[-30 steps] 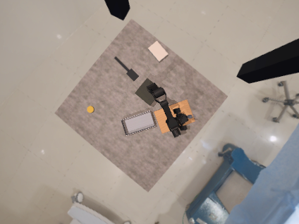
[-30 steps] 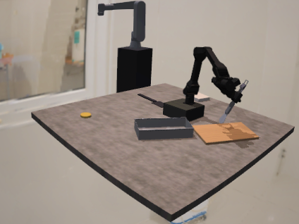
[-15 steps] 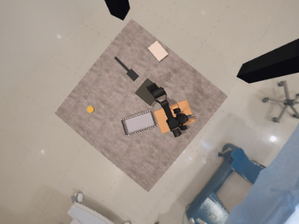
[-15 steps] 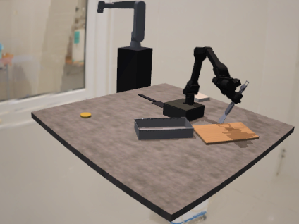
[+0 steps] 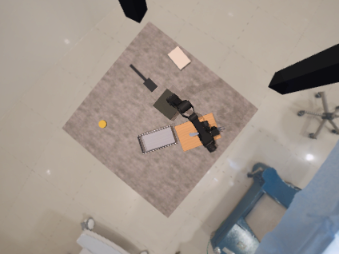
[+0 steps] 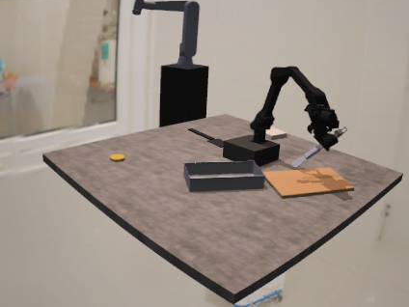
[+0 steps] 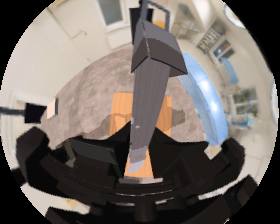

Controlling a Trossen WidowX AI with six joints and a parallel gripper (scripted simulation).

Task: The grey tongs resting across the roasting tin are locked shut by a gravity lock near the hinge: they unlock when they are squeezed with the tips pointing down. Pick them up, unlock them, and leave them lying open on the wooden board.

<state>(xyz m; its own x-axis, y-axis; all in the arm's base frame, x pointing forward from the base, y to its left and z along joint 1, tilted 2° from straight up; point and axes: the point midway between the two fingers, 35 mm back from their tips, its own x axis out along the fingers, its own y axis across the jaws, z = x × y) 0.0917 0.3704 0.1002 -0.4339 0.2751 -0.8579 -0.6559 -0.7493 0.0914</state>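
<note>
My gripper (image 5: 208, 134) (image 6: 328, 140) is shut on the grey tongs (image 5: 193, 134) (image 6: 308, 155) (image 7: 149, 100) and holds them in the air above the wooden board (image 5: 185, 141) (image 6: 309, 181) (image 7: 120, 112). The tongs slant, with the lower end pointing down towards the board and the other end sticking up past my fingers. Their two arms look pressed together; I cannot tell the state of the lock. The grey roasting tin (image 5: 141, 142) (image 6: 223, 177) stands empty just left of the board.
My arm's black base block (image 5: 165, 105) (image 6: 251, 150) sits behind the board. A black flat tool (image 5: 143, 78) (image 6: 207, 136), a pale block (image 5: 179, 57) (image 6: 276, 133) and a yellow disc (image 5: 102, 124) (image 6: 117, 157) lie elsewhere on the table. A black pillar (image 6: 183, 95) stands behind.
</note>
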